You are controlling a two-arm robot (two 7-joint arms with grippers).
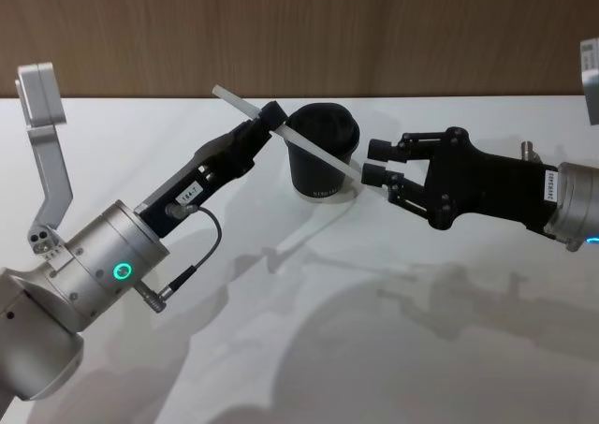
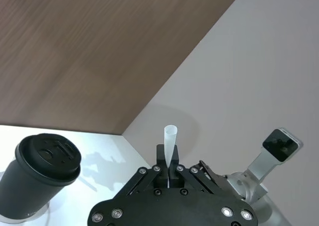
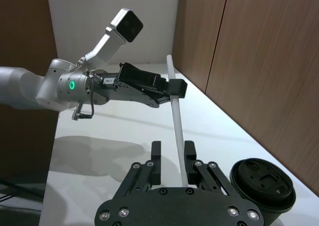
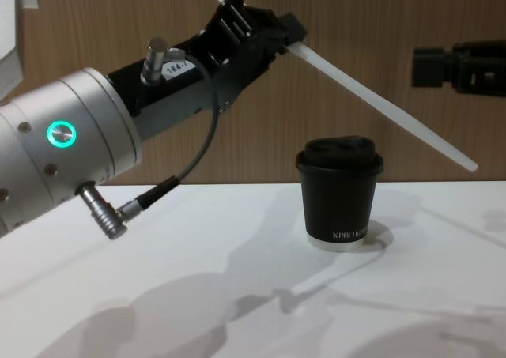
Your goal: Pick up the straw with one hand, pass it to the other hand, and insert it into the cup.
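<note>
— Straw (image 1: 318,150): long, thin, white, slant-cut at the end. Held in the air over the black lidded cup (image 1: 314,179), pinched near its upper end by the left gripper's (image 1: 271,120) fingers.
— Anything hidden?
— Only a short stretch inside that pinch.
— Pointing where?
— Slanting down toward the right gripper (image 1: 376,161), fingers spread, tip near them, ungripped.

I see a matt black paper cup (image 4: 341,196), a translucent white plastic straw (image 4: 379,106), a smooth white worktop (image 1: 374,349) and a brown wood-grain wall (image 1: 281,31).

White straw (image 1: 316,149) slants above lidded black cup (image 1: 323,123).
</note>
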